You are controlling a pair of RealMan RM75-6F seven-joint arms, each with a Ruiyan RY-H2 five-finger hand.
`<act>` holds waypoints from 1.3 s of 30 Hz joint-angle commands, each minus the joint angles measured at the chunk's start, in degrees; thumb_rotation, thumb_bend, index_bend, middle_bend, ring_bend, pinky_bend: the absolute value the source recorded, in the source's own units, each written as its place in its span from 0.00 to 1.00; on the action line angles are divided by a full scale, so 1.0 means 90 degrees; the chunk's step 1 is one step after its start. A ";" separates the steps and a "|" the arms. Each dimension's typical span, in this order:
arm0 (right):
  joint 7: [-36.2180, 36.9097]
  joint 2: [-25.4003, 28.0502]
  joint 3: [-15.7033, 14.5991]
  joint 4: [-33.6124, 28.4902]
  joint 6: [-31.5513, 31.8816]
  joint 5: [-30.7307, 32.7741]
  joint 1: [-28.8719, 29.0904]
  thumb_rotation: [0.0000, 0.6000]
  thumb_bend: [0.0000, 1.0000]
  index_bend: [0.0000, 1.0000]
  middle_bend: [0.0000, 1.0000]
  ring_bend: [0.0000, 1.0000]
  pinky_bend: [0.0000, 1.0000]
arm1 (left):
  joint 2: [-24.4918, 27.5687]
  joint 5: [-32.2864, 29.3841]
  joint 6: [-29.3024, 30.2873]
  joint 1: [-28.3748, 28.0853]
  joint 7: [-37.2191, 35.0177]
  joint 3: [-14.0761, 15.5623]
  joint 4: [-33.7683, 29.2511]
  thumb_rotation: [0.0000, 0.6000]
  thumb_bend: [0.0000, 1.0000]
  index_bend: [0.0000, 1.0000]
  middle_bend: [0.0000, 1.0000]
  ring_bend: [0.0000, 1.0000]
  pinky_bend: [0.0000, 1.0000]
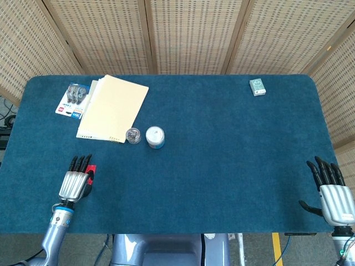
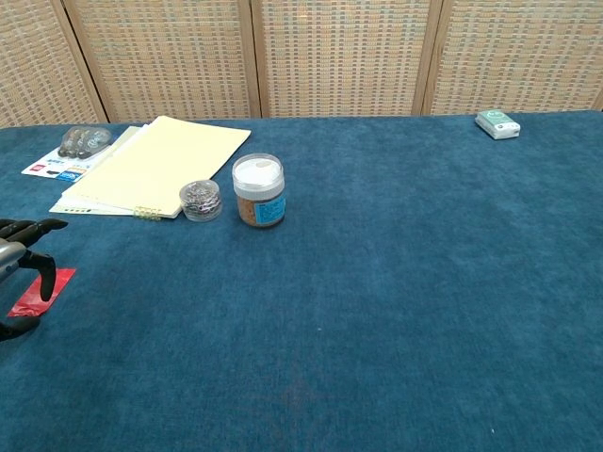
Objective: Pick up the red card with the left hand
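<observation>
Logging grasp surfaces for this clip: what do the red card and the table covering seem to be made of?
The red card looks like thin, flat plastic or coated paper with a slight sheen; which one is unclear. The table covering looks like matte teal felt or short-pile carpet, with a fuzzy, mottled texture. The left hand is over the card.

Light: bright, even, diffuse from overhead.
Shadows: faint, soft, close under the jar (image 2: pixel 258 191) beyond the fingers (image 2: pixel 28 229).
Glare: mild sheen on the jar's lid.
Focus: sharp throughout; edges slightly bowed.
</observation>
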 commanded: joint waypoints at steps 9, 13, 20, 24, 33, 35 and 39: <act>0.0000 -0.0002 -0.0004 0.0001 -0.0005 -0.0004 0.0001 1.00 0.08 0.00 0.00 0.00 0.00 | -0.0070 -0.0038 -0.0041 -0.0008 0.0007 -0.0030 0.0118 1.00 0.34 0.52 0.00 0.00 0.00; -0.0002 -0.0003 -0.0008 0.0001 -0.0010 -0.0007 0.0001 1.00 0.08 0.00 0.00 0.00 0.00 | -0.0088 -0.0032 -0.0041 -0.0013 -0.0022 -0.0043 0.0151 1.00 0.36 0.52 0.00 0.00 0.00; 0.0010 0.0006 -0.0004 -0.0004 -0.0008 -0.0006 0.0001 1.00 0.08 0.00 0.00 0.00 0.00 | -0.0112 -0.0006 -0.0032 -0.0016 -0.0055 -0.0048 0.0186 1.00 0.37 0.54 0.00 0.00 0.00; 0.0024 0.0006 -0.0002 0.0000 -0.0002 0.0000 -0.0003 1.00 0.08 0.00 0.00 0.00 0.00 | -0.0115 -0.0015 -0.0045 -0.0017 -0.0042 -0.0050 0.0193 1.00 0.38 0.55 0.00 0.00 0.00; 0.0037 0.0006 -0.0005 0.0004 -0.0006 -0.0005 -0.0002 1.00 0.08 0.00 0.00 0.00 0.00 | -0.0110 -0.0028 -0.0053 -0.0017 -0.0022 -0.0061 0.0218 1.00 0.40 0.58 0.00 0.00 0.00; 0.0041 0.0006 -0.0003 0.0006 -0.0006 -0.0006 -0.0001 1.00 0.08 0.00 0.00 0.00 0.00 | -0.0108 -0.0033 -0.0058 -0.0016 -0.0024 -0.0063 0.0220 1.00 0.42 0.58 0.00 0.00 0.00; 0.0049 0.0005 -0.0008 0.0008 -0.0010 -0.0012 0.0000 1.00 0.08 0.00 0.00 0.00 0.00 | -0.0100 -0.0035 -0.0057 -0.0014 -0.0030 -0.0067 0.0238 1.00 0.44 0.59 0.00 0.00 0.00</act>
